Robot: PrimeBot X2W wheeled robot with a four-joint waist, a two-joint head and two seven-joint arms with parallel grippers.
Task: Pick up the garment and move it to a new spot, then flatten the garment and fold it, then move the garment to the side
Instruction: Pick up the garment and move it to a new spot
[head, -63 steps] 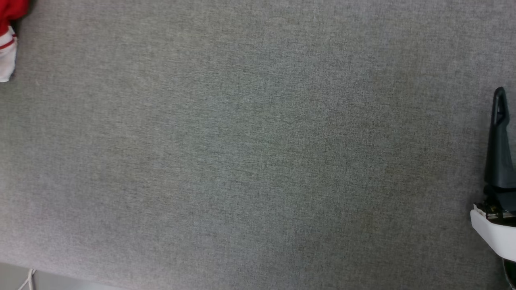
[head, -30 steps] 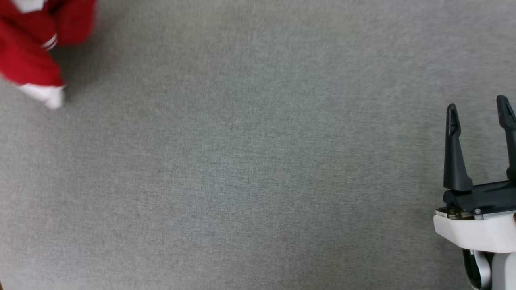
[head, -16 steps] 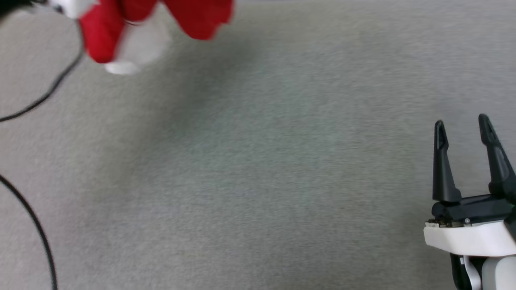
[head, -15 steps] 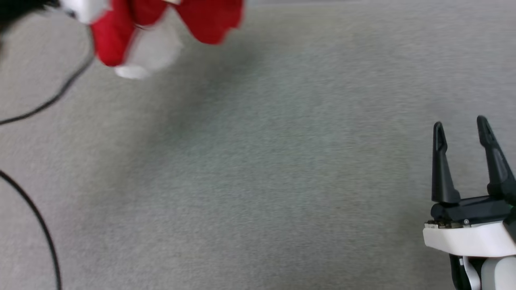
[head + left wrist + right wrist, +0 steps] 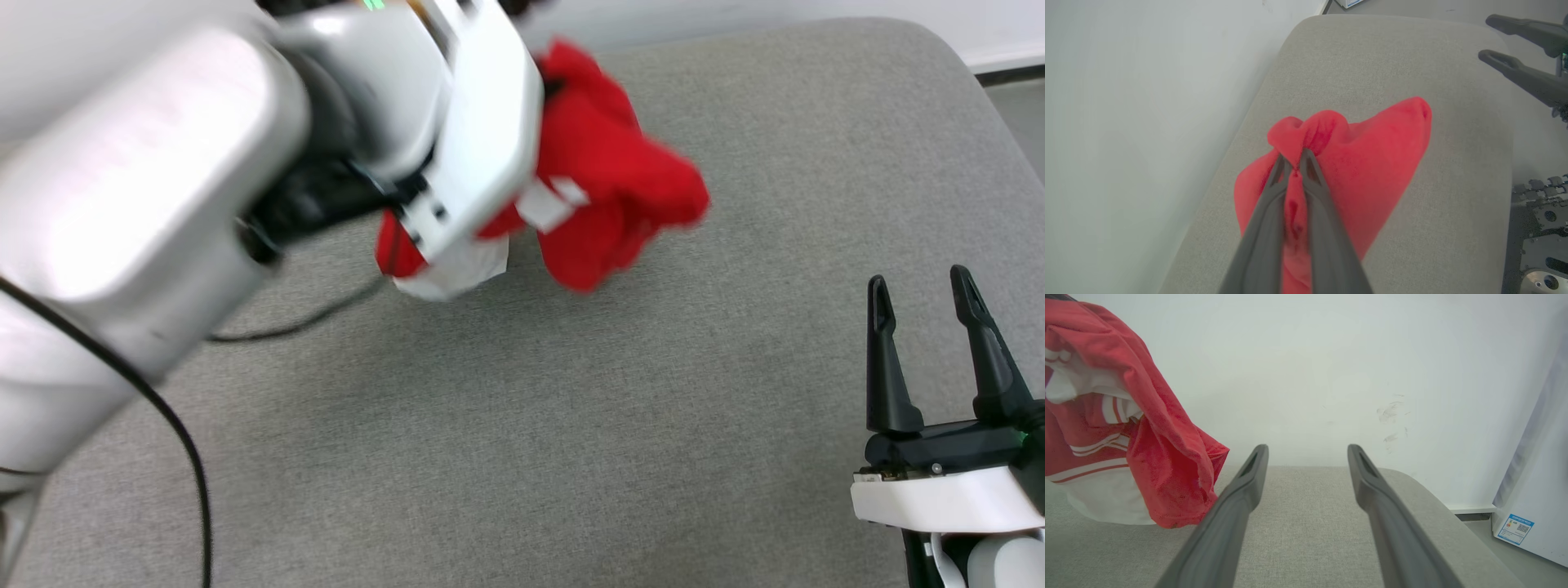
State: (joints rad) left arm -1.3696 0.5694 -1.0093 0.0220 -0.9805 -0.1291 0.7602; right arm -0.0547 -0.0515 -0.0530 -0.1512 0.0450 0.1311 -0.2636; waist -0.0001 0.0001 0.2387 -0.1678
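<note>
Left gripper (image 5: 1295, 163): the fingers were pressed together, clamped on a bunched fold of the garment (image 5: 1372, 163).
Garment position: the red jersey with white, red-striped trim hung crumpled from that grip over the far middle of the grey cushion (image 5: 571, 449). Its lowest white fold was perhaps brushing the fabric.
Right gripper (image 5: 918, 282): the fingers stood wide apart and held nothing. It was above the cushion's near right corner, well apart from the garment.
Surroundings: a black cable (image 5: 188, 457) trailed under the left arm (image 5: 147, 204). A pale wall (image 5: 1331, 375) stood behind the cushion, and a white cabinet (image 5: 1535, 490) stood past its right end.
In the way: the left arm's white wrist housing covered the garment's left part in the head view.
Hard to make out: the garment was motion-blurred there and its front was lost in the folds.
</note>
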